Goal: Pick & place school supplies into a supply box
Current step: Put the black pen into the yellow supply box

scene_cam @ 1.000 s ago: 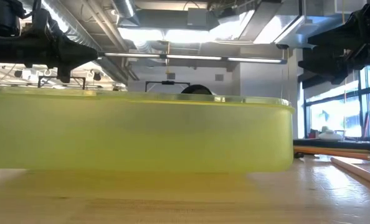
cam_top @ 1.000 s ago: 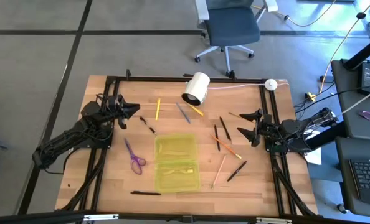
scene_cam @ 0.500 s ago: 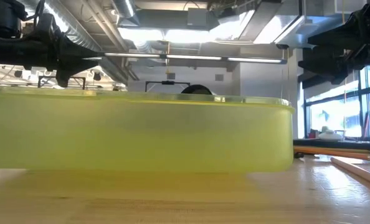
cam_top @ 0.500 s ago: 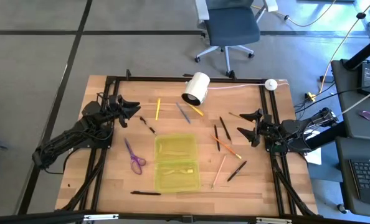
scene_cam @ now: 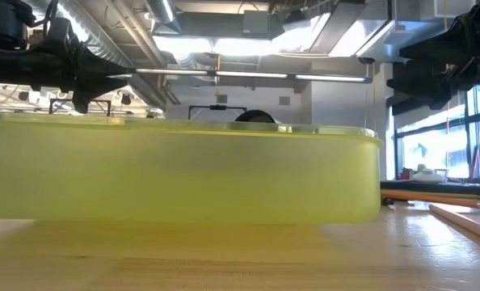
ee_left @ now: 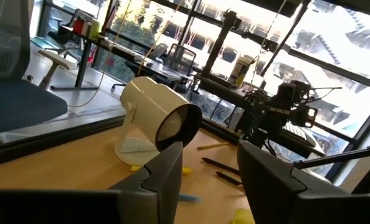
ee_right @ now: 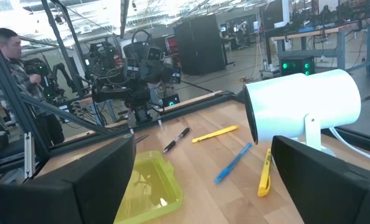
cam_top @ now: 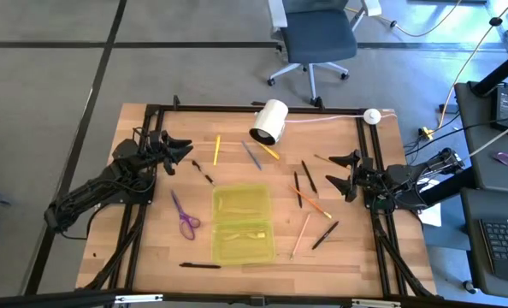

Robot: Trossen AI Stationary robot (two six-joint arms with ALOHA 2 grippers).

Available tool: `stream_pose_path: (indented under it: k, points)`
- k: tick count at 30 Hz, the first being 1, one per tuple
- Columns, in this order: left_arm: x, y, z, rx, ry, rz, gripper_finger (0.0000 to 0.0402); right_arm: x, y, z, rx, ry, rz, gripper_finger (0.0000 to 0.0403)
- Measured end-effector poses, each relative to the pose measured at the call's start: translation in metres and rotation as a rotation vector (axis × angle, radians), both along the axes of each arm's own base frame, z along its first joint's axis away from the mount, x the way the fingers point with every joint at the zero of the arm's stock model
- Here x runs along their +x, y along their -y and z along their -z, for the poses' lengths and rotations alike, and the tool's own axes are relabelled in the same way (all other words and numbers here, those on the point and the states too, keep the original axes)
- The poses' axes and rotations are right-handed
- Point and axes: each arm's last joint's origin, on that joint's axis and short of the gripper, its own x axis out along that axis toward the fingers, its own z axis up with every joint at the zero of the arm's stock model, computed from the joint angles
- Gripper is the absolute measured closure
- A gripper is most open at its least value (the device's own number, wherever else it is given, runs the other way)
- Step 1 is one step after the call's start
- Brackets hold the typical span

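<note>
Left gripper (cam_top: pixel 184 151) fingers had parted since earlier, empty, left of translucent yellow-green plastic tray (cam_top: pixel 243 223); right gripper (cam_top: pixel 343 172) wide, idle.

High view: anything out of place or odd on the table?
One thing: a white lamp with a cable stands on its base at the far edge, among the pens. It is no school supply. Otherwise pens, pencils and the purple scissors lie scattered around the supply box, as expected. Nothing looks spilled or damaged.
</note>
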Motion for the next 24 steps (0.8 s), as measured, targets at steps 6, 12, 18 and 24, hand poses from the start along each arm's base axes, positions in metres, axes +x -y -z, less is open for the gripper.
stream_pose_path:
  k: [6,12,18,24]
  points:
    - [-0.001,-0.002,0.000,-0.020,0.011,-0.090,0.0194,0.000,0.000,0.000,-0.001,-0.001,0.000,0.0027]
    - [-0.001,-0.003,0.000,-0.149,0.076,-0.100,0.0176,0.000,0.000,0.000,-0.005,-0.002,0.001,0.0027]
    - [-0.001,-0.001,-0.008,-0.081,0.101,-0.069,0.0181,0.000,0.000,0.000,-0.023,-0.008,0.010,0.0027]
    - [0.009,0.000,-0.035,-0.052,-0.073,-0.010,0.0182,-0.001,0.002,0.000,-0.042,-0.021,0.092,0.0027]
